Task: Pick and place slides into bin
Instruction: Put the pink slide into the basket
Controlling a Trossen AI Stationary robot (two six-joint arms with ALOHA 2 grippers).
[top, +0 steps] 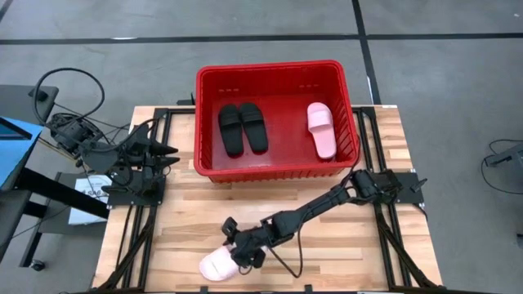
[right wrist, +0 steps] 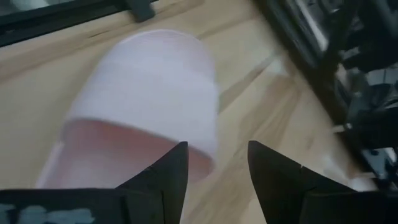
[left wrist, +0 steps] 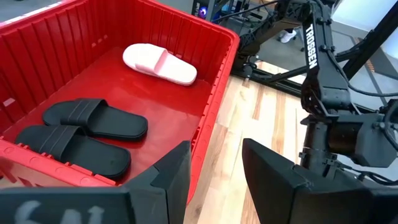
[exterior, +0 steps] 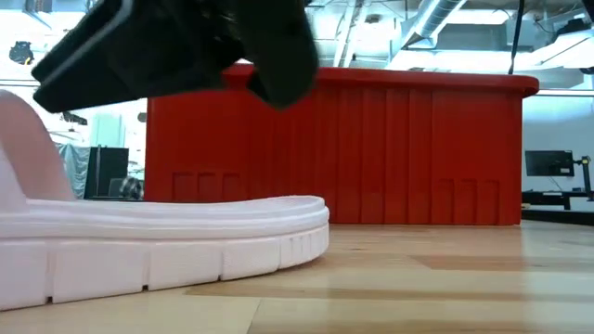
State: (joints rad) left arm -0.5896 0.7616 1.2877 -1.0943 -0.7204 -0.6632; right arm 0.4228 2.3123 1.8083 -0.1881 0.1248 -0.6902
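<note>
A pale pink slide (top: 214, 265) lies sole down on the wooden table near its front edge; it also shows in the low view (exterior: 158, 241) and the right wrist view (right wrist: 149, 93). My right gripper (top: 243, 258) is open and hangs just above the slide's right side, fingers (right wrist: 168, 171) slanting down over its edge. The red bin (top: 270, 67) stands at the far middle and holds two black slides (top: 231, 131) (top: 254, 126) and another pink slide (top: 322, 129), all lying flat on its base. My left gripper (top: 172, 157) waits open at the table's left, beside the bin.
Black frame rails (top: 135, 229) run along both sides of the table. The right arm (top: 327, 200) stretches across the table in front of the bin's near wall (exterior: 418, 148). Bare wood (top: 343, 253) lies to the right of the pink slide.
</note>
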